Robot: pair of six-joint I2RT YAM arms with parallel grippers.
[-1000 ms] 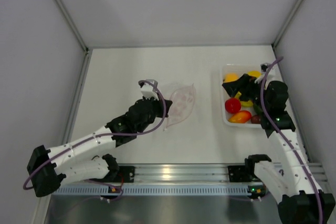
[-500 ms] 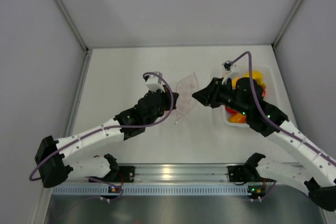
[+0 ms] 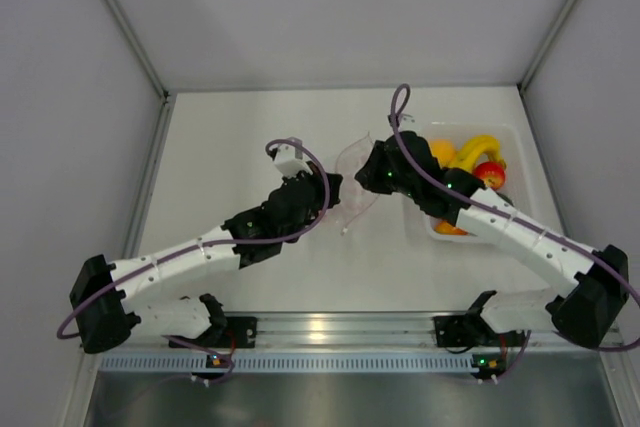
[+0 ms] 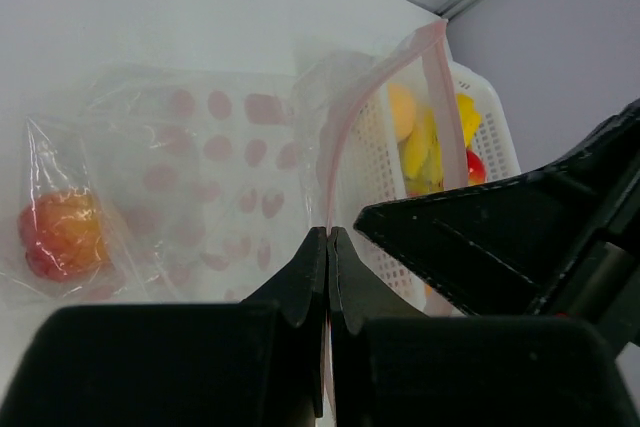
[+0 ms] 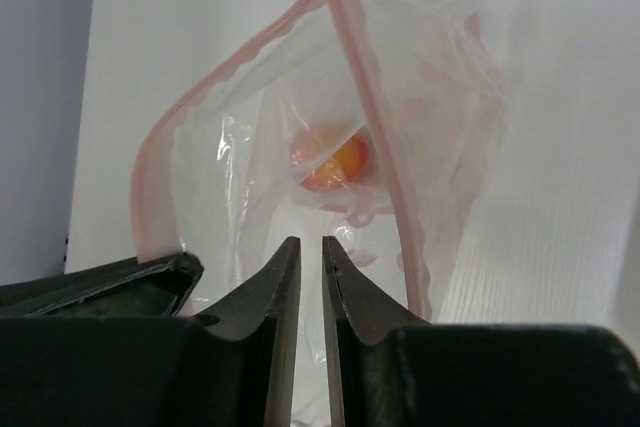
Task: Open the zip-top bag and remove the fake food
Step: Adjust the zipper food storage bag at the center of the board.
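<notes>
Left gripper [image 4: 327,247]: fingers pressed together, pinching the pink zip strip [image 4: 327,187] of the zip-top bag [image 4: 200,137]. Right gripper [image 5: 310,277]: fingers almost together with a narrow slit between them; cannot tell whether film is caught. The bag mouth gapes just beyond both sets of fingertips. Fake food [image 5: 330,162]: one orange-red piece inside the bag, beyond the right fingertips; the rest is in the white tray [image 4: 495,127].

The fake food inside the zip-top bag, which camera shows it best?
Left wrist: the peach-coloured fruit shows whole through the zip-top bag. Right wrist shows it partly behind a fold; the top view cannot resolve it.
</notes>
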